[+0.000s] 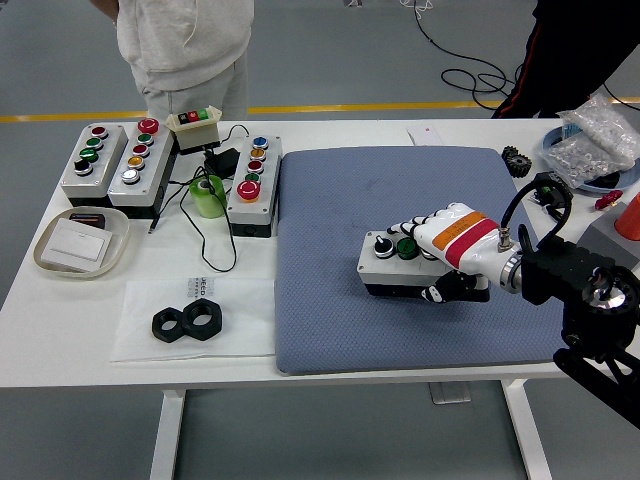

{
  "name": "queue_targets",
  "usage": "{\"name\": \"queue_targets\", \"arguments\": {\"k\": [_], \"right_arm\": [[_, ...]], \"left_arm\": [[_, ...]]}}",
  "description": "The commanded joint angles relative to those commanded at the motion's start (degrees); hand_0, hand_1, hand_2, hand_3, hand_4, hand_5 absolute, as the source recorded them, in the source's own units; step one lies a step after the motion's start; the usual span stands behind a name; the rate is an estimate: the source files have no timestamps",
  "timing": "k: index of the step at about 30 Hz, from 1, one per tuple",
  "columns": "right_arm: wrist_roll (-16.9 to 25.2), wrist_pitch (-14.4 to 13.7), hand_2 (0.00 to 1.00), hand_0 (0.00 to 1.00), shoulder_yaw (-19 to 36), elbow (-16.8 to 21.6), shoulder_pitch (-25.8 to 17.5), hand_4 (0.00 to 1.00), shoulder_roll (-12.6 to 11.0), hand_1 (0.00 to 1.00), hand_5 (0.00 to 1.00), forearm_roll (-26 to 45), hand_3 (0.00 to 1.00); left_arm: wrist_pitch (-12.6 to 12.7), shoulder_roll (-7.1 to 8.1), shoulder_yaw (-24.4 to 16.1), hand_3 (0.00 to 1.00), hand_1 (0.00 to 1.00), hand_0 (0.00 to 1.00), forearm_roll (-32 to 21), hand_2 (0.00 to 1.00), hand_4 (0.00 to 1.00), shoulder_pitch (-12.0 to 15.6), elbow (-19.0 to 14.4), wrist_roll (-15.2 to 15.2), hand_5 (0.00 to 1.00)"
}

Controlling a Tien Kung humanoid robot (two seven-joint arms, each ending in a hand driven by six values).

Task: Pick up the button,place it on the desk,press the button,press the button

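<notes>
A grey button box (388,268) with a black knob and a green button on top lies on the blue mat (330,220). My right hand (447,252), in a white glove with red and orange bands, is shut on the box: the fingers lie over its top right end and the thumb is against its front side. The box's right end is hidden under the hand. The left arm is out of view.
Three more button boxes (254,182) (138,163) (89,156) stand at the back left, with a small switch box (194,124), a green tape roll (208,195) and cables. A dish (80,242) and two black nuts (187,321) lie at the left. A person (190,50) stands at the far side.
</notes>
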Motion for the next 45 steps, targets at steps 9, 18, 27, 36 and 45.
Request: {"name": "queue_targets", "arguments": {"k": [9, 18, 27, 36, 45], "right_arm": [[0.4, 0.6, 0.207, 0.198, -0.8, 1.4, -0.1, 0.364, 0.4, 0.186, 0.002, 0.0, 0.349], [1.1, 0.8, 0.207, 0.2, -2.1, 0.7, -0.2, 0.364, 0.8, 0.187, 0.002, 0.0, 0.349], [1.6, -0.5, 0.207, 0.204, -3.9, -0.8, -0.4, 0.365, 0.8, 0.188, 0.002, 0.0, 0.349], [1.7, -1.6, 0.207, 0.206, -6.9, -2.3, 0.3, 0.365, 0.2, 0.189, 0.002, 0.0, 0.349], [3.1, -0.8, 0.498, 0.477, -6.3, -2.6, 0.0, 0.415, 0.1, 0.504, 0.002, 0.0, 0.601]], "left_arm": [[0.0, 0.07, 0.1, 0.941, 0.916, 0.742, 0.0, 0.985, 0.613, -0.1, 0.0, 0.0, 0.998], [0.0, 0.08, 0.8, 0.94, 0.916, 0.742, -0.6, 0.984, 0.613, -0.5, 0.0, -0.1, 0.998], [0.0, -0.04, 1.0, 0.941, 0.915, 0.742, -0.7, 0.983, 0.613, -0.7, 0.0, -0.1, 0.998], [0.1, -0.19, 1.1, 0.941, 0.916, 0.743, -1.0, 0.984, 0.613, -1.1, 0.0, -0.2, 0.998], [0.0, -0.21, 1.0, 0.941, 0.916, 0.743, -0.9, 0.984, 0.61, -1.0, 0.0, -0.2, 0.998]]}}
